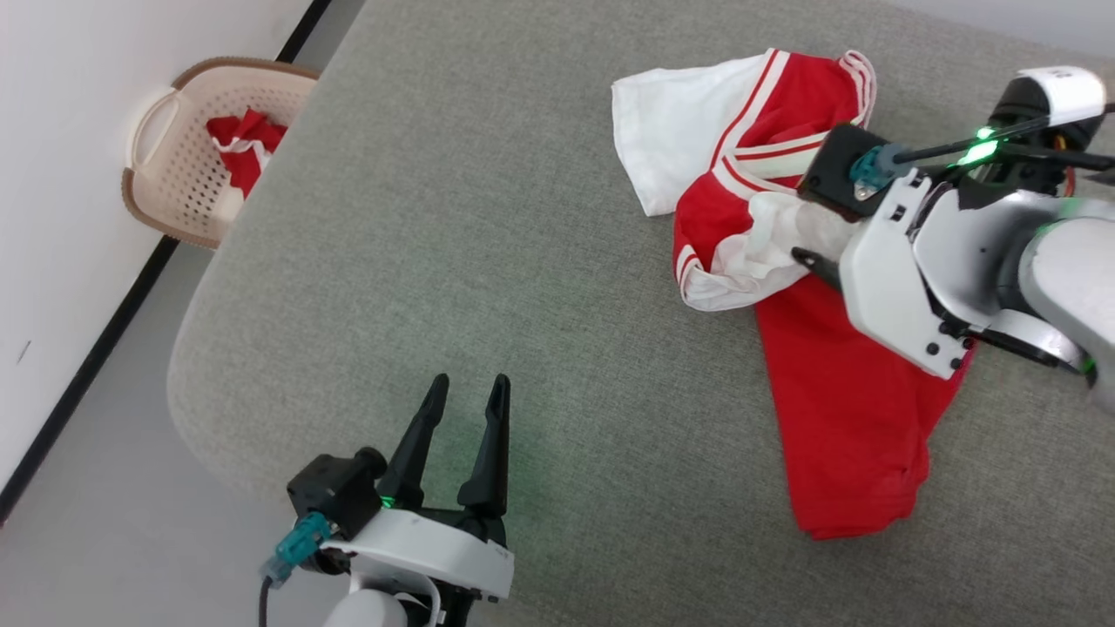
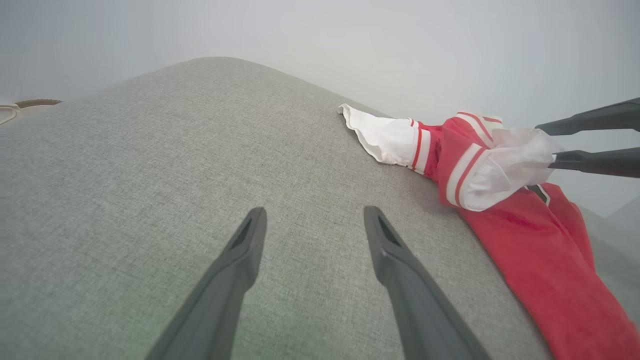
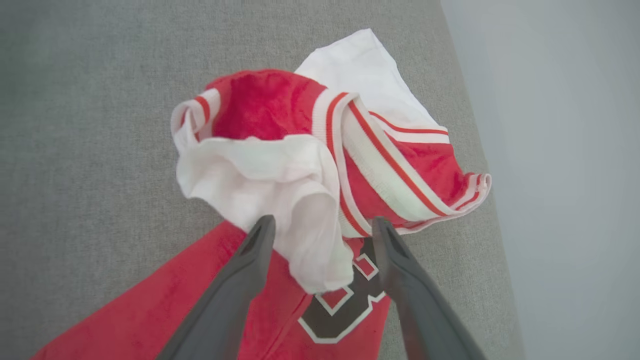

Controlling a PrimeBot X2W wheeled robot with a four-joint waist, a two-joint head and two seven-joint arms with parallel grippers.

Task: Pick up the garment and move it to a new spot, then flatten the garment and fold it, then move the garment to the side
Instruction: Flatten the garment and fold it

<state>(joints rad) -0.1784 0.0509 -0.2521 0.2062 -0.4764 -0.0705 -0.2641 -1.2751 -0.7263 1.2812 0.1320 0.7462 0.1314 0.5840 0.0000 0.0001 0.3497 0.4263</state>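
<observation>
Hovering my right pincer (image 3: 322, 222) over the garment (image 3: 270, 105), fingers spread wide, nothing clamped. One white sleeve (image 3: 280, 190) is bunched up between the two fingers and touches them, but it isn't pinched. Black lettering (image 3: 345, 310) with a white outline shows on the red chest just below the fingertips.

The garment lies on the grey cushion (image 1: 479, 218), on my right side and close to the cushion's far edge. The top end is crumpled, with striped trim folded over. The other sleeve (image 1: 671, 131) lies flat, pointing away to the left. The red body runs back toward me as a long strip.

My left pincer (image 1: 470, 379) is released too, fingers apart, over bare cushion near the front edge and well apart from the garment.

A basket (image 1: 152, 148) sits on the floor by the wall, far left, with red-and-white cloth (image 1: 244, 148) inside.
</observation>
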